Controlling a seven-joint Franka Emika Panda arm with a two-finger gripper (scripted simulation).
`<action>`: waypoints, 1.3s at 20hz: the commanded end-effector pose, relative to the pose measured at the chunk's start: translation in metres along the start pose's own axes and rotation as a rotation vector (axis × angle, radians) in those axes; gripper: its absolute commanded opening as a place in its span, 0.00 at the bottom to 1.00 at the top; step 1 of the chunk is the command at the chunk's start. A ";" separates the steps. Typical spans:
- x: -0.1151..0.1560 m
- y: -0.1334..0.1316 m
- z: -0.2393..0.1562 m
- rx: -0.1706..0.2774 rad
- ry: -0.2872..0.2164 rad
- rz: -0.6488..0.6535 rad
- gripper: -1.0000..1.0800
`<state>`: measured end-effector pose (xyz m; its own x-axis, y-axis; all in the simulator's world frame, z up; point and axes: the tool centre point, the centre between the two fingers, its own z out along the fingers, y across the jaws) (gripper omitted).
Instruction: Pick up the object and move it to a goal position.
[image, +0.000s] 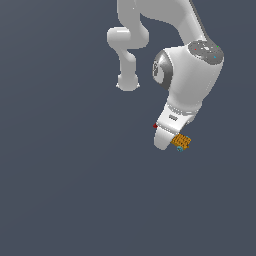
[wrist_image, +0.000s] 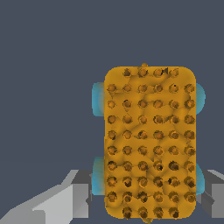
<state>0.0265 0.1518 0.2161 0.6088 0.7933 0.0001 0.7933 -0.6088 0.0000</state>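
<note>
The object (image: 181, 141) is a small orange block with dark dots in a grid and a teal bit at its lower end. It sits at the tip of the white gripper (image: 176, 142), which points downward. In the wrist view the object (wrist_image: 148, 140) fills the middle of the picture, with teal parts sticking out at both sides. The grey fingers (wrist_image: 75, 197) press in on it from either side, so the gripper (wrist_image: 148, 202) is shut on the object.
A small red dot (image: 155, 126) shows beside the gripper's body, on the exterior view's left. The arm's white links (image: 127, 45) rise behind. All around is a plain dark grey-blue ground.
</note>
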 end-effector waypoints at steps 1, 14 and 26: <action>0.010 -0.005 -0.028 0.000 0.000 0.000 0.00; 0.056 -0.022 -0.140 0.001 0.000 0.001 0.00; 0.071 -0.026 -0.174 0.000 0.000 0.002 0.00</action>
<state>0.0486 0.2234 0.3875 0.6104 0.7921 -0.0002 0.7921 -0.6104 -0.0007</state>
